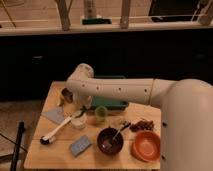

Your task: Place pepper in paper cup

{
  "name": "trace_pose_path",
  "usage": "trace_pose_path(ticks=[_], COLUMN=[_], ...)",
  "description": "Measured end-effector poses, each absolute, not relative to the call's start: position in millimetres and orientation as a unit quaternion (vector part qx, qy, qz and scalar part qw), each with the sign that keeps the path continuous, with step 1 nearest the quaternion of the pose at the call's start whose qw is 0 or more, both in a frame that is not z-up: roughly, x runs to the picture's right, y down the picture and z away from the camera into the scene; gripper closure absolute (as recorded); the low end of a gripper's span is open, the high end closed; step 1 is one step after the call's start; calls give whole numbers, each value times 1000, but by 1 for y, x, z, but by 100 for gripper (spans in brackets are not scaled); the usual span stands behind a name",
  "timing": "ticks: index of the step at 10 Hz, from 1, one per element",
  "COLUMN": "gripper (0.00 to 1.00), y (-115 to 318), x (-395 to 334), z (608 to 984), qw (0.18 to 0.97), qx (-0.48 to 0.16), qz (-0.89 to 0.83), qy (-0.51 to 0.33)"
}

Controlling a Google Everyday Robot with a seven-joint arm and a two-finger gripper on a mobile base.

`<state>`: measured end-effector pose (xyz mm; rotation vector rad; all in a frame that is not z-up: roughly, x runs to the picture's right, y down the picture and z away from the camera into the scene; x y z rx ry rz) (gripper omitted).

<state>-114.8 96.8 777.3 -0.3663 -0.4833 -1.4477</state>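
Arm [117, 90] bent down over desk [45, 150]; gripper [83, 108] above cup [78, 120] (jaws' state: cannot tell), pepper [82, 110] at 12 o'clock.

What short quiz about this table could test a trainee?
1. True or false: the gripper hangs over the orange bowl.
2. Which cup stands nearest the gripper: A paper cup, B light-green cup, C dark mug?
3. What rests in the dark bowl?

Key: 1 false, it is by the paper cup, at the green tray's left end. 2 A. 3 A spoon.
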Motion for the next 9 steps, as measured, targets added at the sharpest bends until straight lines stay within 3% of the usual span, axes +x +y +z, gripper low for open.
trace_pose_path(ticks=[9], gripper=[100], y=[126], x=[-146], z=[747], qw=[680], qx=[-188], qz=[-659], qy=[-259])
